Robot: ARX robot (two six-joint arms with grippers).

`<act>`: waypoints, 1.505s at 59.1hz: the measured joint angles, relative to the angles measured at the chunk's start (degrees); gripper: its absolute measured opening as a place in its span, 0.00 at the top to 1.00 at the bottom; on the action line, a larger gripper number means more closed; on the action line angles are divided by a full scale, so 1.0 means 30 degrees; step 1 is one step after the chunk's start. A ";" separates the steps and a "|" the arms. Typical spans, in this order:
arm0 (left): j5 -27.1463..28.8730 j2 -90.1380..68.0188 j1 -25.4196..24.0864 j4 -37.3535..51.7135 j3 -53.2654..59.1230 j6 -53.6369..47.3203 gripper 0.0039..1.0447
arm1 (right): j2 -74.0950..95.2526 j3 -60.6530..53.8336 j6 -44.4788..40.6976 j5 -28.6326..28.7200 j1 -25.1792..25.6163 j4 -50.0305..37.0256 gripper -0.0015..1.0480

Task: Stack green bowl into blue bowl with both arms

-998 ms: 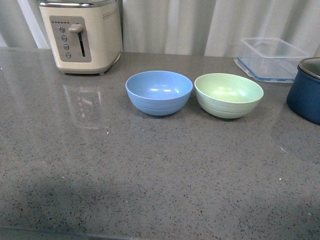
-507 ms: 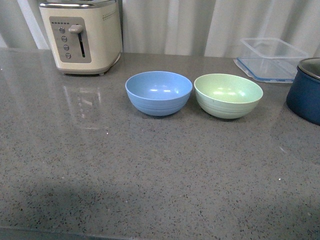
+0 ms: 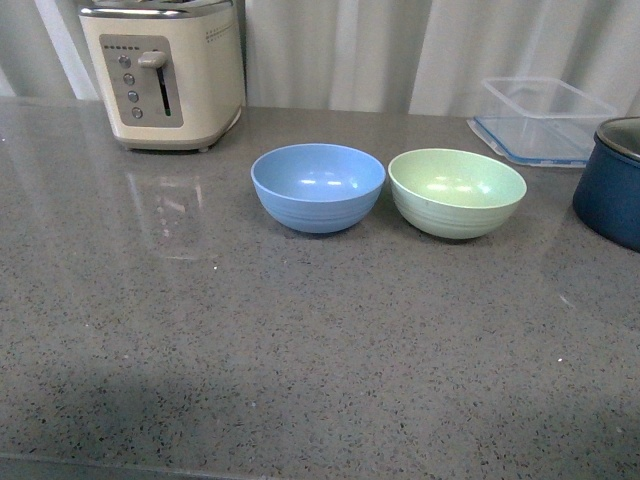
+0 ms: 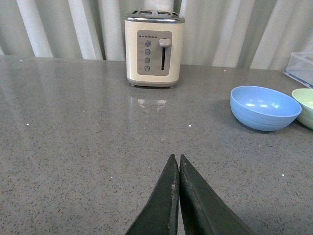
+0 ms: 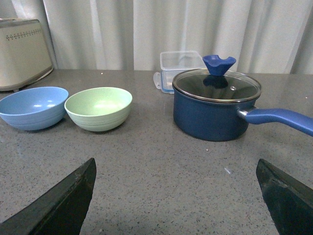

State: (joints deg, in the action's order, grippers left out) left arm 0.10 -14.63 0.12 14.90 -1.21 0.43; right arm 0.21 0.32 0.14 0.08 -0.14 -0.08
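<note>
**A:** Left jaws are sitting pressed together, right jaws are hanging wide apart — neither's gripping anything?

**B:** Yep. The green bowl (image 3: pixel 457 190) is sitting just beside the blue bowl (image 3: pixel 318 185) on the worktop (image 3: pixel 300 350), both empty — I'm guessing the whole stacking job is still waiting.

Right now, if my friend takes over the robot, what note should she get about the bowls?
Left gripper: shut, empty, away from both bowls.
Right gripper: open wide, empty, short of the bowls.
Green bowl and blue bowl: upright, empty, side by side on the grey counter.
Done: nothing stacked yet.
Left: lift the green bowl and set it inside the blue bowl.
</note>
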 joint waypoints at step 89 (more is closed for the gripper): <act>-0.0022 0.4816 0.0000 -0.4954 0.0000 -0.0044 0.06 | 2.4939 1.5351 0.4568 0.3140 -0.2922 -0.1107 0.10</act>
State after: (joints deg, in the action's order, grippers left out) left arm 0.03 -0.19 0.12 0.03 -1.21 0.30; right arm 75.02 46.37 13.85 9.50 -8.91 -3.40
